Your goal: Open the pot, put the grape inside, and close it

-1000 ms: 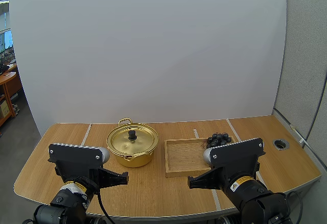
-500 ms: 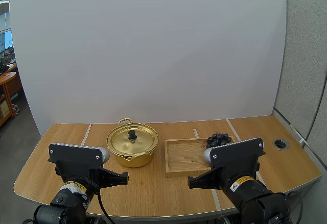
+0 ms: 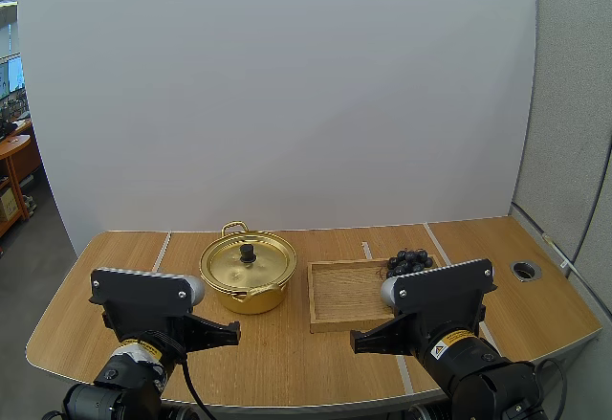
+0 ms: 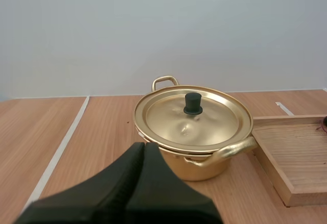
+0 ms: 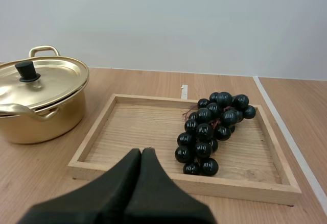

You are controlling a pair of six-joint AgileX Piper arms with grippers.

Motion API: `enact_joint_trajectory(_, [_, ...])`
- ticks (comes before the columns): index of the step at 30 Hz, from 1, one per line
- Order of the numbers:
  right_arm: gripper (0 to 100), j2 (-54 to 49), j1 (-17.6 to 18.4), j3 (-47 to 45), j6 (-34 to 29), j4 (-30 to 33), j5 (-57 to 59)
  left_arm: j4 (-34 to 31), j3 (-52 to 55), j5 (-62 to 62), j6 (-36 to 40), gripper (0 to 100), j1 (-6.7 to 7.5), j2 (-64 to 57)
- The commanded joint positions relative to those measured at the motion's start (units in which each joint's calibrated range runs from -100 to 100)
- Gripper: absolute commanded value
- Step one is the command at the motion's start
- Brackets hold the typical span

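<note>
A gold pot (image 3: 248,273) stands on the table with its lid (image 4: 193,118) on, black knob (image 4: 192,103) on top. Right of it a wooden tray (image 3: 344,296) holds a bunch of dark grapes (image 5: 212,128) at its far right. My left gripper (image 4: 143,147) is shut on nothing, its tip just short of the pot's near rim (image 4: 168,147). My right gripper (image 5: 141,153) is also shut and empty, in front of the tray's near edge (image 5: 179,180), with the grapes a little beyond it. In the high view both grippers (image 3: 232,330) (image 3: 357,341) hang low at the table's front.
The pot (image 5: 38,99) has two loop handles, one far (image 4: 164,82) and one near (image 4: 232,151). White tape lines (image 4: 59,152) (image 5: 286,134) run across the wooden table. A round cable hole (image 3: 525,270) sits at the table's far right.
</note>
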State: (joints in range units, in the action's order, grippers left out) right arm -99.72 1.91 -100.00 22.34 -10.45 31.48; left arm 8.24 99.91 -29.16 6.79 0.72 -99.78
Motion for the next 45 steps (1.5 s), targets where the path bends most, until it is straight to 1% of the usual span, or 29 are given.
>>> enact_joint_trajectory(1, [0,-0.3,-0.2,0.0,0.1,0.8,-0.3,0.7,-0.8,1.8,0.4,0,0.24,-0.2])
enact_joint_trajectory(4, [0,-0.3,-0.2,0.0,0.1,1.7,-0.1,0.7,-3.8,1.8,0.4,0,0.24,-0.2])
enact_joint_trajectory(7, [0,-0.3,-0.2,2.2,0.1,1.8,0.7,0.7,-7.7,1.8,0.4,0,0.24,-0.2])
enact_joint_trajectory(15, [0,-0.3,-0.2,14.1,0.0,1.8,9.8,0.7,-17.5,1.7,0.4,0,0.24,-0.2])
enact_joint_trajectory(19, [0,-0.3,-0.2,19.2,0.0,3.8,11.1,0.7,-21.7,1.9,0.4,0,0.24,-0.2])
enact_joint_trajectory(25, [0,-0.3,-0.2,26.6,0.0,4.3,19.3,0.7,-28.6,0.3,0.3,0,0.24,-0.2])
enact_joint_trajectory(27, [0,-0.3,-0.2,29.3,0.0,4.3,22.9,0.7,-30.8,-2.1,0.3,0,0.24,-0.2])
enact_joint_trajectory(31, [0,-0.3,-0.2,35.0,0.0,4.3,31.6,0.7,-36.3,-12.2,0.3,0,0.24,-0.2])
enact_joint_trajectory(34, [0,-0.3,-0.2,38.8,-0.9,4.4,36.5,0.7,-39.7,-17.3,0.3,0,0.24,-0.2])
enact_joint_trajectory(39, [0,-0.3,-0.2,44.2,-5.5,5.2,39.5,0.7,-45.3,-24.1,0.3,0,0.24,1.4])
enact_joint_trajectory(42, [0,0.3,-0.2,46.4,-5.6,5.2,39.9,0.7,-48.4,-28.3,0.3,0,0.24,5.6])
enact_joint_trajectory(45, [0,3.5,-0.2,48.2,-5.6,5.2,43.0,0.7,-51.6,-32.1,0.3,0,0.24,10.6])
